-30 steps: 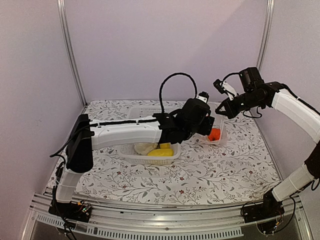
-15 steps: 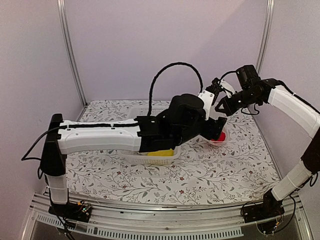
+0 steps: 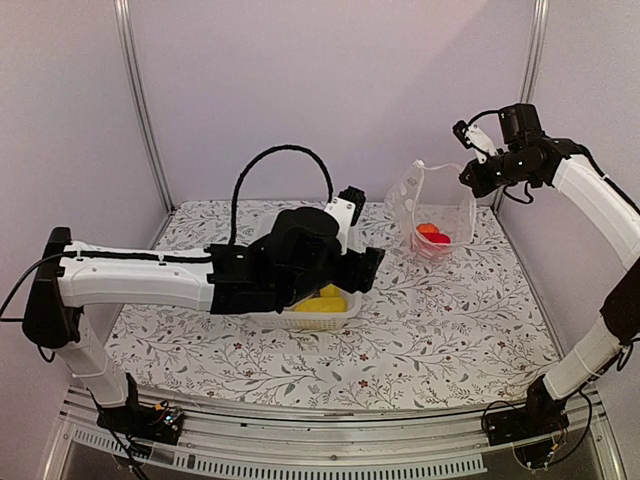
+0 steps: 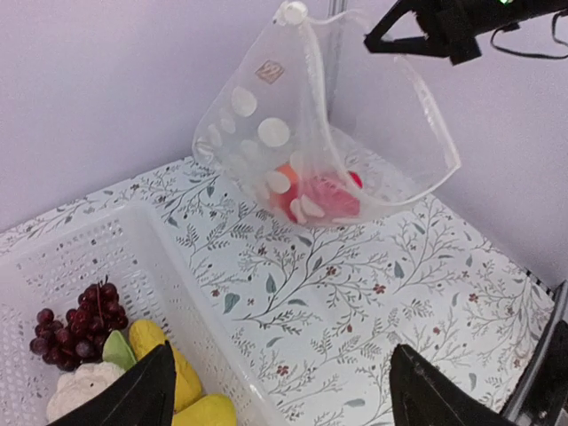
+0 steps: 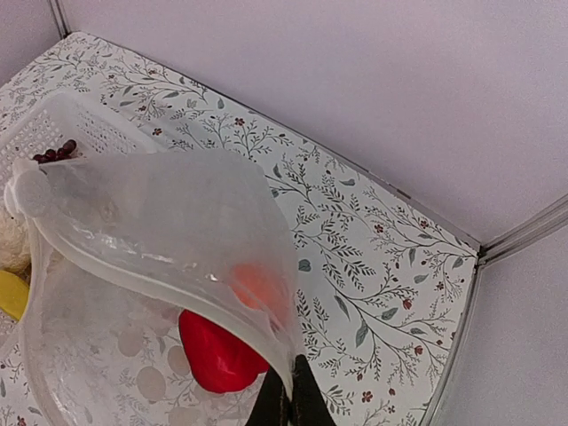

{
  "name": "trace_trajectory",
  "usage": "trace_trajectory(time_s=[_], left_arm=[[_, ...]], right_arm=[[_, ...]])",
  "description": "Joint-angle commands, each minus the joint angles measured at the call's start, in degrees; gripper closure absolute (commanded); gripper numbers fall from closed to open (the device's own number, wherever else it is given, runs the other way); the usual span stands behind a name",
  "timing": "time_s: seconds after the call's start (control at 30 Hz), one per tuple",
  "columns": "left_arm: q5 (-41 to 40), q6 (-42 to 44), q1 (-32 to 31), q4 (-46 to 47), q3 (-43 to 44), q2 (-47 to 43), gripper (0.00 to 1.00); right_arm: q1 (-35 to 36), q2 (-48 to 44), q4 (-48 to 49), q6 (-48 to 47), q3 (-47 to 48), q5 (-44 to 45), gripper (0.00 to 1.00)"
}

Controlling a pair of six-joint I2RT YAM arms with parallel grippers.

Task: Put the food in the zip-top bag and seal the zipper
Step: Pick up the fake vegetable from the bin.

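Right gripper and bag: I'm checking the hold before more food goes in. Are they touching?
Touching. The right wrist view shows the right gripper shut on the mouth edge of the bag, with no gap between them.

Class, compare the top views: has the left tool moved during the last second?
Yes. The left tool has drawn back leftward, away from the bag, and is now over the right end of the basket.
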Motion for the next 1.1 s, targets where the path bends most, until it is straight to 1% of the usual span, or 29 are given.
trace_trajectory(time_s=[0.0,0.1,0.2,0.33,0.47,0.57,0.7,0.77,0.9,1.07], left_arm=[[0.99,-8.31,3.55,-9.35,-6.88,-4.92,0.18],[4.07,-11.58,6.18,-11.65,-11.51,-7.87,0.18],[6.73,-14.66,9.02,-12.27,-16.02,-10.40,0.16],[10.68,-19.44,14.02,-11.86,-20.34,-12.09,0.14],[14.34,-23.26,18.98,-11.81,-21.53,-11.23,0.13],[14.35,-26.29,21.26,-12.29,-20.99,-9.32,0.15],[13.01,-29.28,23.21,-15.26,-18.37,-5.23,0.22],[12.67,-29.00,23.95,-16.53,-16.41,-2.81,0.25],[12.03,-28.36,25.11,-20.11,-11.66,2.48,0.35],[12.92,-26.67,25.46,-22.74,-6.57,7.66,0.40]], right_arm=[[-2.48,0.80,0.56,-0.21,0.53,2.32,1.00],[-3.75,0.77,0.85,0.49,1.95,2.19,1.00],[-3.77,0.09,1.48,1.45,0.37,-1.86,1.00],[-3.76,-0.92,4.71,2.79,-6.60,-9.60,1.00],[-3.80,-1.25,7.25,3.72,-12.51,-13.11,1.00],[-3.83,-2.39,9.18,3.99,-16.05,-14.14,1.00],[-3.81,-4.61,10.79,4.25,-19.24,-15.42,1.00],[-3.83,-5.64,11.41,4.49,-20.47,-16.08,1.00],[-3.85,-7.75,11.73,4.70,-21.57,-16.94,1.00],[-3.76,-9.14,11.76,5.19,-21.78,-18.06,1.00]])
